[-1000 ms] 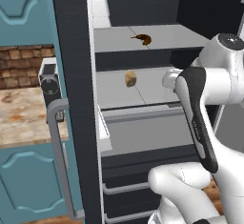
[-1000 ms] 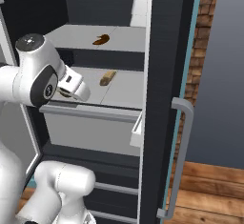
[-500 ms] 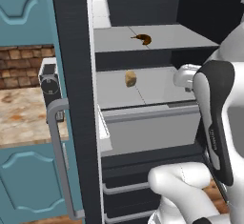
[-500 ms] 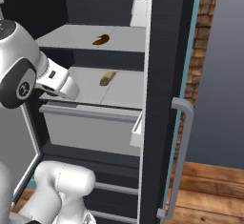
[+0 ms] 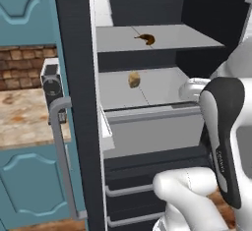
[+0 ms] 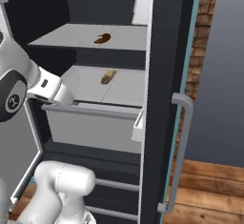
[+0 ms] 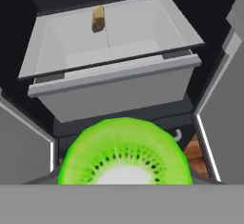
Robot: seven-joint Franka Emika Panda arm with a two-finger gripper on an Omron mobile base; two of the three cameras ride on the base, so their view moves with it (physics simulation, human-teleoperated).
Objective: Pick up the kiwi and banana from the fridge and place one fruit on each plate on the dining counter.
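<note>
Filling the lower middle of the hand view, a round bright lime-green kiwi (image 7: pixel 125 154) with a pale centre and a ring of dark seeds is seen right against the camera, at 6 o'clock of that picture. The gripper tips are covered by the fruit, so the jaws cannot be made out; the kiwi sits where they would be and appears to be held between them, partly closed around it.

Beyond the kiwi, at 12 o'clock in the hand view, a light grey drawer-like shelf (image 7: pixel 114 75) of the tall charcoal-black fridge (image 5: pixel 74 53) is seen, and on it a small tan lumpy item (image 7: pixel 98 19) lies near the back. The same tan item (image 5: pixel 134 79) is seen on the middle shelf from the left base view and from the right base view (image 6: pixel 108 76).

On the shelf above it, at about 12 o'clock from the tan item, a small curved dark brown banana (image 5: pixel 146 39) with orange patches lies well apart from it; it is also seen from the right (image 6: pixel 102 38).

A grey bar handle (image 6: pixel 180 151) is fixed to the open fridge door. At 9 o'clock in the left base view, a beige-and-brown marbled surface (image 5: pixel 22 117) is seen over teal cabinet fronts (image 5: pixel 29 186), below a brick wall (image 5: pixel 22 70).
</note>
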